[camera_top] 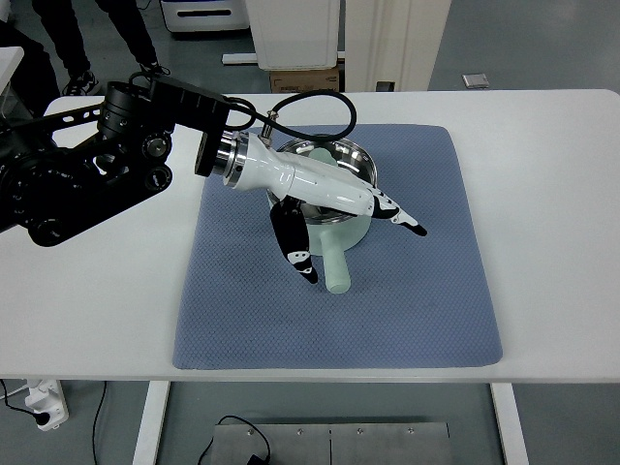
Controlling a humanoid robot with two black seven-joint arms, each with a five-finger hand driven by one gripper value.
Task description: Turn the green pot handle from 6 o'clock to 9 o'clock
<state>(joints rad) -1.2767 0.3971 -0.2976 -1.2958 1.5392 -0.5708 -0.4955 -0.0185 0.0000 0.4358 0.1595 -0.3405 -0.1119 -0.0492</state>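
- The green pot (334,194) sits on a blue mat (436,291) in the middle of a white table (552,145), a little toward the far side of the mat; its steel-lined bowl faces up.
- The pot's pale green handle (335,266) points toward the near edge of the table, roughly the 6 o'clock position, so the turn looks not yet made.
- The left hand (334,208) reaches in from the left, its white palm stretched low across the bowl, hiding much of the rim.
- Its fingers are spread rather than closed on anything: one dark-tipped finger (295,247) hangs down just beside the handle's left flank, while others (402,218) fan out to the right, past the pot's edge.
- I cannot tell whether the finger by the handle actually touches it.
- A finger on the left flank would push the handle away from 9 o'clock, so the hand probably needs to get to the handle's right side to sweep it leftward.
- The mat likely adds friction, so the pot may resist turning.
- The right arm is not visible.
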